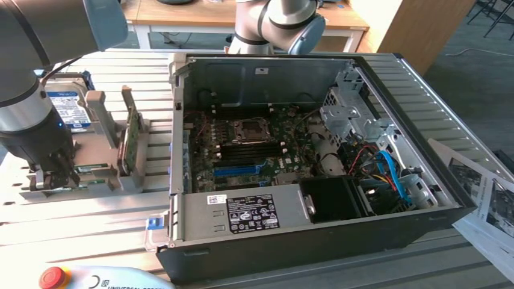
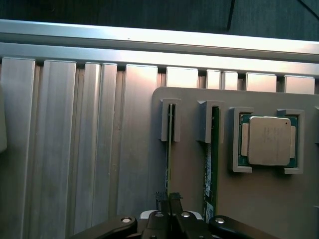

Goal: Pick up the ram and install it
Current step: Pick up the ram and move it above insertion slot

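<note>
Finds the ram (image 2: 169, 159) standing on edge in a narrow slot of the grey holder (image 2: 192, 164), on the slatted aluminium table (image 2: 75, 149), at the exterior view's left of the open computer case (image 1: 265, 66). Sees the gripper (image 2: 169, 200) closed down on that stick's upper edge, pinching it from both faces. Not yet lifted; seated in its slot. Judges the on-edge storage deliberate: leaves the long top edge free for a two-sided pinch and keeps the contact edge downward.

Passes outward to a second ram stick (image 2: 213, 139), parallel and just beside, in its own slot and clear of the grip. Past that, spots a CPU (image 2: 269, 141) lying flat in a bracketed pocket of the same holder. In the exterior view, picks out a broader green card (image 1: 130, 141) upright in a taller rack, and a hard drive (image 1: 66, 108) behind it. Inside the case, marks the motherboard (image 1: 273, 144) with its CPU socket (image 1: 245, 129) and blue slot (image 1: 238, 170), the power supply (image 1: 253, 214) along the near wall, cables (image 1: 386, 165) toward the exterior view's right. Reckons the neighbouring stick, the taller rack and the case's side wall likeliest to stand in the way.
</note>
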Tool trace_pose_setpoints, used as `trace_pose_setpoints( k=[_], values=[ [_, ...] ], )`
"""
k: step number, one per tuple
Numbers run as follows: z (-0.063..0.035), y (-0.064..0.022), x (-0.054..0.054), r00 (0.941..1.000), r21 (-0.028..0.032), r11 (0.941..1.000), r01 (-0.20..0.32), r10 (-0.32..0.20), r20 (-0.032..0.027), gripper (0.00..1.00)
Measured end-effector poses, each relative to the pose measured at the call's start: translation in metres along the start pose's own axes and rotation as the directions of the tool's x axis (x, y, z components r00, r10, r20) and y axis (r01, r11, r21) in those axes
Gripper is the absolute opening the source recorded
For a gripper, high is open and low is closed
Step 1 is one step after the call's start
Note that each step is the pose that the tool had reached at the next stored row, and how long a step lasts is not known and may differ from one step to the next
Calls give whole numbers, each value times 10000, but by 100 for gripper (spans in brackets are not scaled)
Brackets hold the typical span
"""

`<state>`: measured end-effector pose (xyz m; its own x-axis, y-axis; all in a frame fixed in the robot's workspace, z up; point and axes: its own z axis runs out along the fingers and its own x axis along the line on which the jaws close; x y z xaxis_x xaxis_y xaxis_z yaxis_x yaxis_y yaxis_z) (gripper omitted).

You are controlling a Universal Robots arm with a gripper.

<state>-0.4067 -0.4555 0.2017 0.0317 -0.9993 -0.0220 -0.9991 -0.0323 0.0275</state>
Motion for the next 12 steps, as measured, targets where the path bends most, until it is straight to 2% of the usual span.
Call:
trace_pose_setpoints(
  k=[12],
  values=[
    [0, 0, 0, 10000, 1, 10000, -44, 44, 2, 12]
  ],
)
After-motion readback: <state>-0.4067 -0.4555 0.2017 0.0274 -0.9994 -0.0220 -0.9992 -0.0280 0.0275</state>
